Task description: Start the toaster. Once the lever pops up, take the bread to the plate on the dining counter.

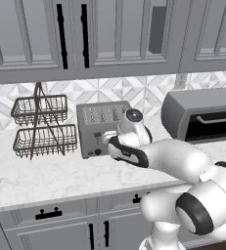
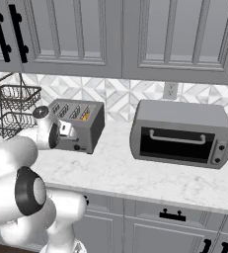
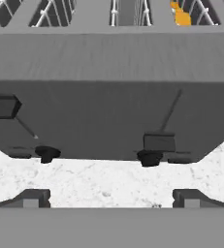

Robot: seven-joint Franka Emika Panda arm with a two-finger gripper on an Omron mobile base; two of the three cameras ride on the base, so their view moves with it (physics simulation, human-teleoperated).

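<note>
A kitchen: marble worktop point(image 2: 135, 175), grey cabinets point(image 2: 150, 34), toaster oven point(image 2: 182, 133)

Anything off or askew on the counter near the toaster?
Nothing stands out. The toaster sits flat on the marble counter, bread down in a slot; toaster oven shut, wire basket rack upright. The open hand faces the toaster's front.

A white marble counter point(image 1: 46, 178) runs across the middle of the left base view, with grey cabinets under it. Three things stand directly on it. The wire basket rack point(image 1: 40, 126) with two tiers is at the left of the frame, near the tiled wall. The toaster point(image 1: 96, 128) stands in the centre, just beside the rack. The toaster oven point(image 1: 202, 114) sits at the right, apart from the toaster.
</note>
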